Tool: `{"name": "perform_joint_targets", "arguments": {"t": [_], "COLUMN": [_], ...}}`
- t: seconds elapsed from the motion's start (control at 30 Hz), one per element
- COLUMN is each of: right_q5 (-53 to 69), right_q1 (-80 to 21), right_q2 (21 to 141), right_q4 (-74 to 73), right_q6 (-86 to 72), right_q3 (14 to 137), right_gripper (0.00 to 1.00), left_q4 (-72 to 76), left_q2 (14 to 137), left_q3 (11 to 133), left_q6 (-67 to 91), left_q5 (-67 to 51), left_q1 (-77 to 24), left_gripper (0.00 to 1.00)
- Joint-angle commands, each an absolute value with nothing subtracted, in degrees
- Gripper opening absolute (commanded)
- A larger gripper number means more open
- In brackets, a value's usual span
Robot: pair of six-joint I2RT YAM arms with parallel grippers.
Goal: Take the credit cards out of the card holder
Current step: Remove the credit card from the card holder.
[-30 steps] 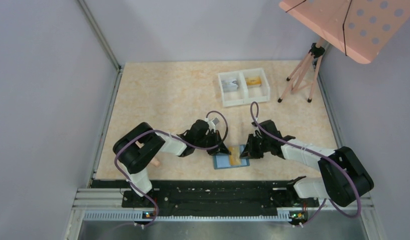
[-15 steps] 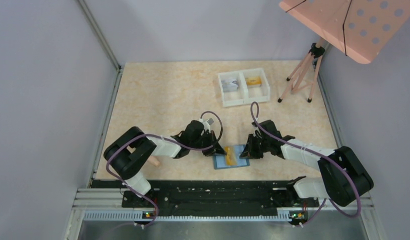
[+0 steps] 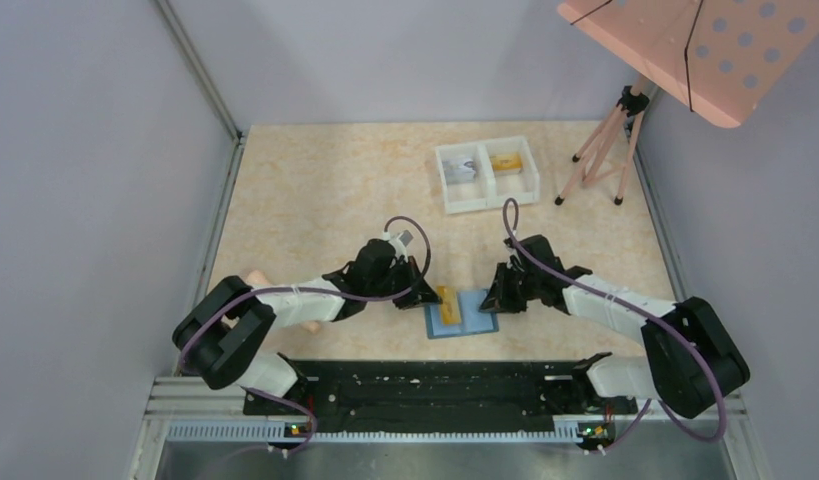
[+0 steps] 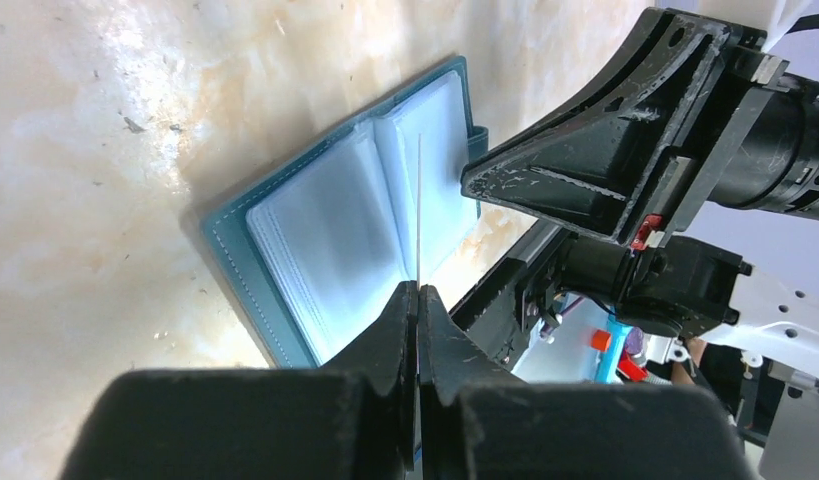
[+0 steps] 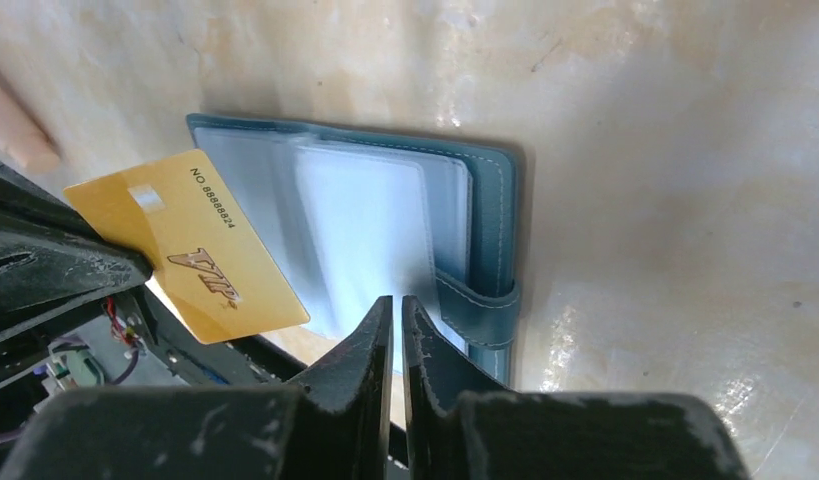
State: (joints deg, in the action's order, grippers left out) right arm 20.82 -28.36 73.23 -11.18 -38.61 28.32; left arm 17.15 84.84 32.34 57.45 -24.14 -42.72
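The teal card holder (image 3: pixel 467 318) lies open on the table near the front edge, its light blue pockets facing up (image 5: pixel 375 220). My left gripper (image 3: pixel 432 297) is shut on a gold credit card (image 3: pixel 448 300) and holds it on edge just above the holder's left half. In the left wrist view the card (image 4: pixel 419 200) shows as a thin line between my fingers. In the right wrist view its gold face (image 5: pixel 190 255) is clear of the pockets. My right gripper (image 3: pixel 490 300) is shut, its tips (image 5: pixel 396 300) on the holder's right half beside the snap tab (image 5: pixel 475 305).
A white two-compartment tray (image 3: pixel 488 203) stands at the back right, with a greyish card (image 3: pixel 463 170) and an orange card (image 3: pixel 505 160) in it. A pink tripod (image 3: pixel 597 160) with a perforated board (image 3: pixel 685 40) stands at the far right. The black base rail (image 3: pixel 415 385) runs close to the holder.
My left gripper has drawn back to the left with the gold card, pulling it out of the card holder's pocket. The right gripper has stayed on the holder.
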Motion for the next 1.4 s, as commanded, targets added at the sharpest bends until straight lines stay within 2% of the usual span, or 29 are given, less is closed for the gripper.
{"name": "perform_joint_targets", "arguments": {"t": [0.0,0.13,0.33,0.43,0.67,0.77,1.1,1.17,1.2,1.23,1.33,1.37], "right_q5": [21.7,24.9,32.7,34.7,35.3,36.7,38.8,39.6,40.3,41.0,43.4,44.2], "right_q1": [-29.1,-29.2,-29.2,-29.2,-29.2,-29.2,-29.3,-29.3,-29.3,-29.3,-29.3,-29.3], "right_q2": [70.3,66.8,63.4,63.3,64.7,65.9,67.9,68.3,68.5,68.8,70.1,70.5], "right_q4": [-10.4,-6.0,7.2,12.8,14.9,16.8,20.6,21.9,23.5,25.0,29.2,28.1], "right_q6": [-38.9,-40.3,-44.8,-46.8,-47.1,-47.8,-49.2,-49.6,-50.2,-50.9,-51.4,-50.2], "right_q3": [32.0,31.5,28.3,26.5,25.2,24.6,23.4,23.3,23.0,22.5,21.9,22.5], "right_gripper": [0.09,0.19,0.42,0.48,0.51,0.56,0.56,0.54,0.49,0.42,0.11,0.03], "left_q4": [14.8,14.8,17.7,20.7,25.1,26.5,31.1,31.2,31.2,31.2,31.1,30.6], "left_q2": [80.1,76.4,72.6,71.3,70.7,70.5,68.9,68.4,68.2,68.1,67.6,67.2], "left_q3": [32.0,31.6,31.0,29.9,28.1,27.5,25.3,24.9,24.8,24.7,24.4,24.4], "left_q6": [56.4,57.2,58.9,60.0,61.2,61.7,63.3,63.3,63.3,63.4,63.8,63.6], "left_q5": [-19.3,-17.2,-17.9,-18.7,-19.7,-19.9,-20.2,-20.0,-19.9,-19.8,-19.5,-19.5], "left_q1": [-42.2,-42.2,-42.2,-42.2,-42.2,-42.2,-42.2,-42.2,-42.2,-42.2,-42.2,-42.1], "left_gripper": [0.0,0.0,0.0,0.0,0.0,0.0,0.0,0.0,0.0,0.0,0.0,0.03]}}
